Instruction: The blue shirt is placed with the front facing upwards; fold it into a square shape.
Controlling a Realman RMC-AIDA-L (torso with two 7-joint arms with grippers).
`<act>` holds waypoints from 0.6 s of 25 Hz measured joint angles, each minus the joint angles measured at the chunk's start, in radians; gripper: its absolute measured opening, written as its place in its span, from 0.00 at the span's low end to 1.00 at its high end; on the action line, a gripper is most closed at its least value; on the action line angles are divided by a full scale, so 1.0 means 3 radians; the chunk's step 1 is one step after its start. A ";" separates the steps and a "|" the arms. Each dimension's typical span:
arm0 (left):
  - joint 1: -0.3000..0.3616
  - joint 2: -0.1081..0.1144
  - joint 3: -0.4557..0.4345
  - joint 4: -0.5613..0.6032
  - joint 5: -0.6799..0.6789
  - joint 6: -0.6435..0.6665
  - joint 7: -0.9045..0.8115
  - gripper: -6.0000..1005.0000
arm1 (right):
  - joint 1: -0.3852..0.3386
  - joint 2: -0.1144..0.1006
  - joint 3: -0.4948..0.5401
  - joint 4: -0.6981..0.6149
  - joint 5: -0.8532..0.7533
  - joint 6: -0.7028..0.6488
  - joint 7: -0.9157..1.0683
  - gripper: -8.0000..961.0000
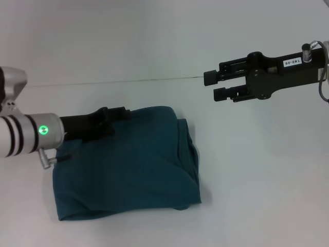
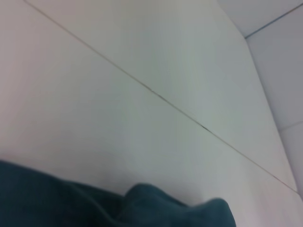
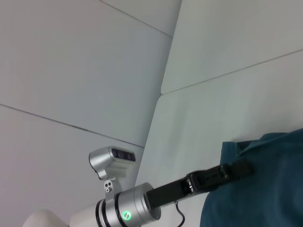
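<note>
The blue shirt [image 1: 128, 164] lies folded into a rough rectangle on the white table, plain teal side up, with thicker layered folds along its right edge. No lettering shows on the shirt. My left gripper [image 1: 115, 116] rests at the shirt's far left corner, low against the cloth; the right wrist view shows this left gripper [image 3: 239, 168] at the edge of the shirt [image 3: 265, 189]. In the left wrist view only a rumpled edge of the shirt [image 2: 47, 198] appears. My right gripper [image 1: 213, 85] hangs open above the table, to the right of and beyond the shirt, with nothing between its fingers.
The white table [image 1: 154, 41] surrounds the shirt on all sides, with a thin seam line [image 1: 128, 81] running across it behind the shirt. A cable loop [image 1: 64, 156] hangs off my left wrist at the shirt's left edge.
</note>
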State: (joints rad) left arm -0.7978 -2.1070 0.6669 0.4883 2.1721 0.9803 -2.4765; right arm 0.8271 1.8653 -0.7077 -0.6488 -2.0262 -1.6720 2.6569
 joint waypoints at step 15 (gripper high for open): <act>-0.0319 -0.0042 0.0113 -0.0176 -0.0103 -0.1004 0.0313 0.76 | -0.0063 -0.0003 0.0037 0.0007 -0.0001 0.0015 -0.0016 0.70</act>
State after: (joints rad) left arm -0.8934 -2.1195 0.7007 0.4357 2.1411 0.6792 -2.3825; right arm 0.8082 1.8643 -0.6966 -0.6467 -2.0264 -1.6674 2.6522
